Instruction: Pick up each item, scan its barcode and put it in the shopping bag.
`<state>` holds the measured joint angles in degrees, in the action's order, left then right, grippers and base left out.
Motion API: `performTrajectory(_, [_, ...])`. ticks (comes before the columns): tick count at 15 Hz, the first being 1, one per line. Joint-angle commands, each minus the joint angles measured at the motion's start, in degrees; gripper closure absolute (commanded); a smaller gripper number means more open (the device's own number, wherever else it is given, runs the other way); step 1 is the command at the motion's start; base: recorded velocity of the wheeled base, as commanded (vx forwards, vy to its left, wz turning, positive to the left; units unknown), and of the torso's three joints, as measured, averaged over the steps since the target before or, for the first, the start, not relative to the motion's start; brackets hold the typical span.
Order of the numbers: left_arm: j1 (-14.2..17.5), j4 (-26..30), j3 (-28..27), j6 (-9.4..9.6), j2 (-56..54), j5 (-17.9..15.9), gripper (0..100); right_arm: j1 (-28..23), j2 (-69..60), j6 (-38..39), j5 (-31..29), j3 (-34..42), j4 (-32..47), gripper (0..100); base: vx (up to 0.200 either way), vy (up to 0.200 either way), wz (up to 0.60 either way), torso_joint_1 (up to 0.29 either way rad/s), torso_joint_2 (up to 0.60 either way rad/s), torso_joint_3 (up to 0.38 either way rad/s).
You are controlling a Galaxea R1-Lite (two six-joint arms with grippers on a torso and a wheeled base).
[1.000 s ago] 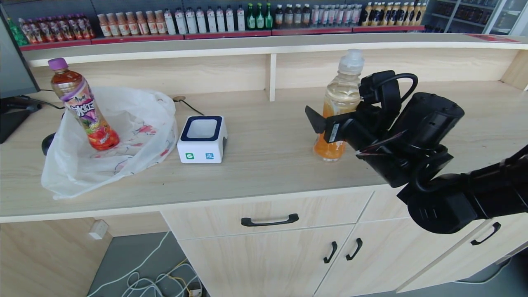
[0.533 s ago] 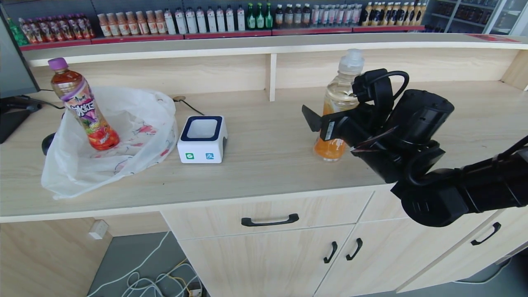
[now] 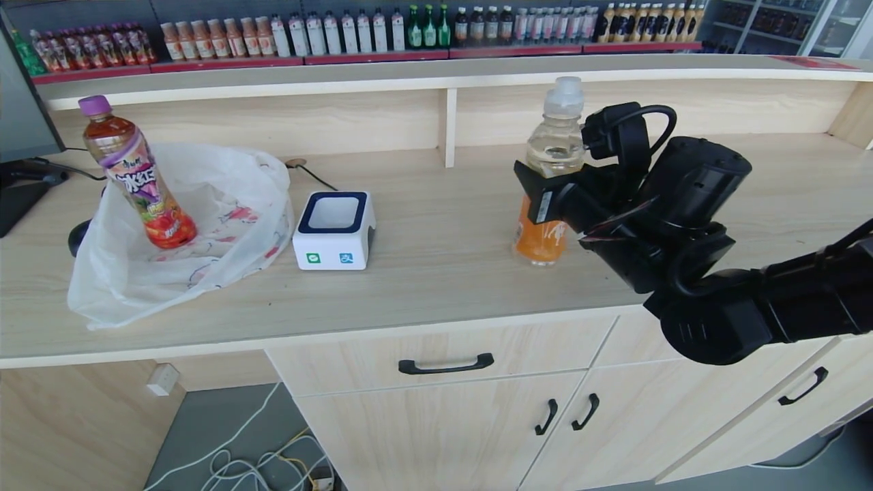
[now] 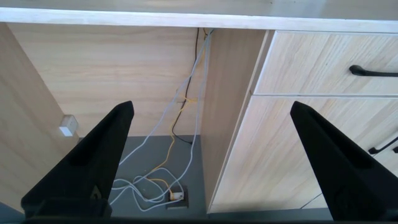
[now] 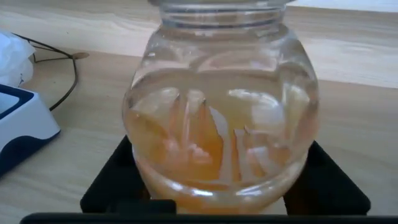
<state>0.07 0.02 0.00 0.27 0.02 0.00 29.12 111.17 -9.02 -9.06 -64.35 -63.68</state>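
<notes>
1. Your right jaws were clamped on the orange drink bottle (image 3: 542,235) around its middle, with a dark finger (image 3: 535,191) crossing its front just above the orange label.
2. That bottle stood upright over the right half of the tabletop (image 3: 436,225), well to the right of the barcode scanner (image 3: 334,230). You could not tell whether its base touched the wood or hung just clear of it.
3. From the right wrist camera you saw the bottle (image 5: 221,134) close up, its clear shoulder above pale orange liquid, and a corner of the scanner (image 5: 18,134) farther off.
4. Your left jaws were open, their two fingers (image 4: 93,168) spread wide above the tabletop's level, facing the cabinet front and the loose cables (image 4: 168,180) on the floor.
5. The white shopping bag (image 3: 116,279) lay crumpled at the left end of the tabletop, just beside the scanner.
6. A purple-capped tea bottle (image 3: 136,181) sat in the bag's open mouth, tilted with its cap leaning to the left.
7. Rows of drinks (image 3: 382,31) lined the shelf behind.
</notes>
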Motion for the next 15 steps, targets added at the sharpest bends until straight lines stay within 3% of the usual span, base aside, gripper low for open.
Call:
performTrajectory(1, [0.0, 0.0, 0.0, 0.0, 0.0, 0.1, 0, 0.2, -0.5, -0.1, -0.1, -0.1, -0.4, 100, 0.0, 0.0, 0.0, 0.0, 0.0, 0.0])
performTrajectory(15, [0.0, 0.0, 0.0, 0.0, 0.0, 0.1, 0, 1.7, -6.6, -0.1, -2.7, 4.4, -0.5, 100, 0.0, 0.0, 0.0, 0.0, 0.0, 0.0])
